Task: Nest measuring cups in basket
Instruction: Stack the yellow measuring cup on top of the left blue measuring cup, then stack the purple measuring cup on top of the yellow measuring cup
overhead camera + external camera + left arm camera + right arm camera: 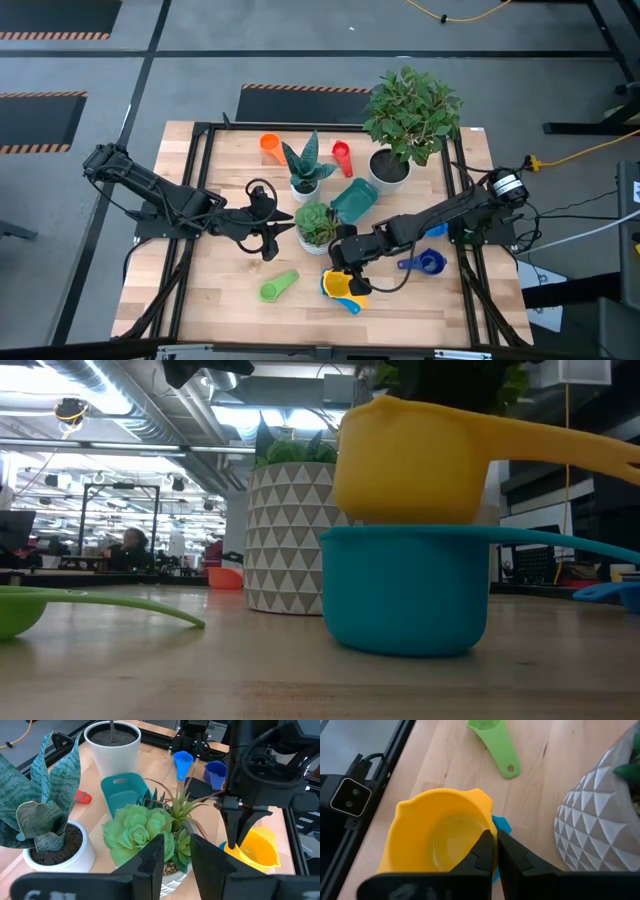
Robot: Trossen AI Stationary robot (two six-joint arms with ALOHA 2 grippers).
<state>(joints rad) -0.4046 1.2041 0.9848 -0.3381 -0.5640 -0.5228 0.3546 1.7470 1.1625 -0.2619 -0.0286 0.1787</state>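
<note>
Yellow cup held over the light blue one

Right gripper (pixel 343 268) hung low over the front of the table (pixel 230 300), its two fingers (pixel 487 851) pinched on the rim of the yellow cup (pixel 437 837). That cup sat inside the light blue cup (pixel 405 588), which stood flat on the wood directly beneath the gripper; in the low view the yellow bowl rested in the blue one's mouth, handles pointing the same way. Just beyond the gripper, toward the back of the table, stood the succulent in its patterned pot (pixel 317 227). Past that lay the teal basket (pixel 354 200), standing upright and holding no cups, well apart from the gripper. Off to the gripper's outer side, near the right arm, lay two more blue cups (pixel 428 262), close together. On its other side the green cup (pixel 279 287) lay alone on the bare wood. The orange cup (pixel 270 145) and the red cup (pixel 342 155) sat far back, either side of the spiky plant in its white pot (pixel 305 172), with the big leafy plant (pixel 410 115) behind the basket. Left gripper (pixel 272 229) hovered just beside the succulent on the far side from the right one, fingers (pixel 150 862) parted and holding nothing.
</note>
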